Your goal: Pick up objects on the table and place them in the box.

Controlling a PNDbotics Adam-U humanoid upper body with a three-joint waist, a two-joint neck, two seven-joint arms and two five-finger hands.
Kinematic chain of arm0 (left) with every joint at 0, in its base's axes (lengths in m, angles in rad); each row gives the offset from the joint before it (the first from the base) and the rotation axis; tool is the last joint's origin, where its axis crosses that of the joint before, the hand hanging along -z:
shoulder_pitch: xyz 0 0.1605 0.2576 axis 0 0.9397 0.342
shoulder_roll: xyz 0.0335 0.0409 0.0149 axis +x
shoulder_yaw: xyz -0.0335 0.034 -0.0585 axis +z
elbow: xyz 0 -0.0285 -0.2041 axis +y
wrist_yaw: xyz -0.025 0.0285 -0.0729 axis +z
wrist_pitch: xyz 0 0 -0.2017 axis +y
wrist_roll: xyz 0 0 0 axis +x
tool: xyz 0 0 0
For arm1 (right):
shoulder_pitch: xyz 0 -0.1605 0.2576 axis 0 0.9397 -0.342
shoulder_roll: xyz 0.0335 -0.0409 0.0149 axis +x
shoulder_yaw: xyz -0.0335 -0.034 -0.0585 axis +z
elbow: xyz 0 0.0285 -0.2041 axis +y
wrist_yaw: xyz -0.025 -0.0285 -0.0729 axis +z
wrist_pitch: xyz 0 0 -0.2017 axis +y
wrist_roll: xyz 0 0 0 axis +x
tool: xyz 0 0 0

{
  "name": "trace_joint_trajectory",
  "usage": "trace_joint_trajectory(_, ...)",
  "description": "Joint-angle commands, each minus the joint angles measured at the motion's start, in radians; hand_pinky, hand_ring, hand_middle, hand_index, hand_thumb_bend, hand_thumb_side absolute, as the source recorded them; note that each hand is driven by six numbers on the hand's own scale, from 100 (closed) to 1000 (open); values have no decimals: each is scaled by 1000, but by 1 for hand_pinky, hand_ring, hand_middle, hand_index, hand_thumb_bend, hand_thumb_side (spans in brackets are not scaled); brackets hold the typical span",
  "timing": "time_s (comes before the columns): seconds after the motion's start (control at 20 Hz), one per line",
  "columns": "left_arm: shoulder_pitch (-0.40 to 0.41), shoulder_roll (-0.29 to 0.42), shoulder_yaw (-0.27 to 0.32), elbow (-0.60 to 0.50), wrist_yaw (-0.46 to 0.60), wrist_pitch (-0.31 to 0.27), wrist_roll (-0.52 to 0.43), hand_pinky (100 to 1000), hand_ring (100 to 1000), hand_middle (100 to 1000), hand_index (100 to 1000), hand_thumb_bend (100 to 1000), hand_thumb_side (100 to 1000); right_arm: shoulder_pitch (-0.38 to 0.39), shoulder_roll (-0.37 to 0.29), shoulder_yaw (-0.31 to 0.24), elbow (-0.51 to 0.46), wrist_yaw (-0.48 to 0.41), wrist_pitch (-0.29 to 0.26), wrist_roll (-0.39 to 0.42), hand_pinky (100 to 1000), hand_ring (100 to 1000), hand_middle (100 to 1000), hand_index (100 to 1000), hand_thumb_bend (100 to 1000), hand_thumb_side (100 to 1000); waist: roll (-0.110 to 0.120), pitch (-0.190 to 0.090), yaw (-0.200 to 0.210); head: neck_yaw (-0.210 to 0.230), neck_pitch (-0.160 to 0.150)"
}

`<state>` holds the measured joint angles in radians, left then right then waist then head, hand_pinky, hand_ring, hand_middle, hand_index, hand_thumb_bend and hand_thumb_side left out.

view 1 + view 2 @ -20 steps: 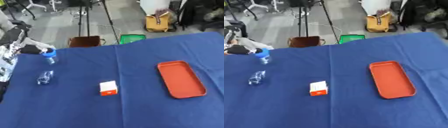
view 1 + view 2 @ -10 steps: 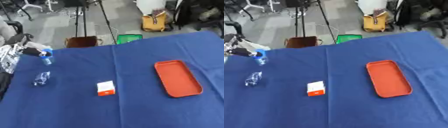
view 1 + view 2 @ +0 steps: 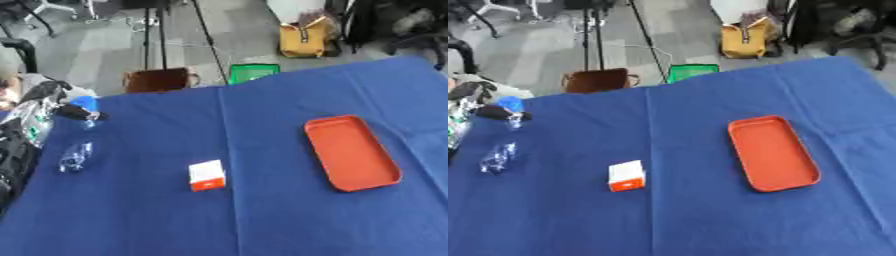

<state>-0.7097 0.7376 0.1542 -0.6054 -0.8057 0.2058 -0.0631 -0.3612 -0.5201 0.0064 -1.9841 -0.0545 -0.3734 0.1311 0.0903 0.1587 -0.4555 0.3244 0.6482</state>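
While the left robot hand point(image 3: 66, 111) sits at the desk's point(image 3: 262, 220) 9 o'clock edge, its dark fingers close around a small bottle point(image 3: 85, 106) with a blue cap, so I judge that the step in hand is picking up this bottle. To do it well, the bottle should go straight up before any sideways travel, because a crumpled clear wrapper point(image 3: 74, 157) lies just beside it toward 6 o'clock and could be dragged along. The tray point(image 3: 352, 152), the only open container on the desk and probably the "box", lies well apart at 3 o'clock, so the carry has to cross the whole desk. On the way it should pass over the white and orange carton point(image 3: 207, 175) near the centre without touching it. The right robot hand shows in no view.

The left eye view shows more of the robot's dark arm and a silvery part at the left border. The right eye view cuts most of this away, but it shows more desk to the right of the tray.
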Motion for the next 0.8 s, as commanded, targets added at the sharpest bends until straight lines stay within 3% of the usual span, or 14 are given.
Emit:
trace_joint_trajectory(0.05,-20,27,4,9,22,18,55,651,712,697,878,1000,463,-10,-9,-3,-16,-4,-1,7,606,709,665,845,533,499,-4,-7,-4,6,-11)
trace_joint_trajectory(0.2,-19,21,10,17,49,43,141,594,679,662,866,1000,454,-10,-7,-3,-16,-1,-4,9,606,710,665,845,533,499,-4,1,-10,6,-15)
trace_joint_trajectory(0.45,-17,14,-2,34,91,52,218,591,656,638,851,979,451,-9,-6,-2,-16,1,-5,11,606,710,664,846,534,498,-3,8,-14,6,-15)
trace_joint_trajectory(0.55,-17,10,-10,44,95,50,211,598,644,631,847,969,452,-10,-5,-2,-16,2,-5,12,607,710,664,846,536,495,-2,10,-14,6,-15)
trace_joint_trajectory(0.8,-12,-3,-21,69,91,35,143,523,588,584,802,820,378,-9,-4,-2,-16,3,-4,13,607,711,664,846,533,499,-1,11,-14,5,-15)
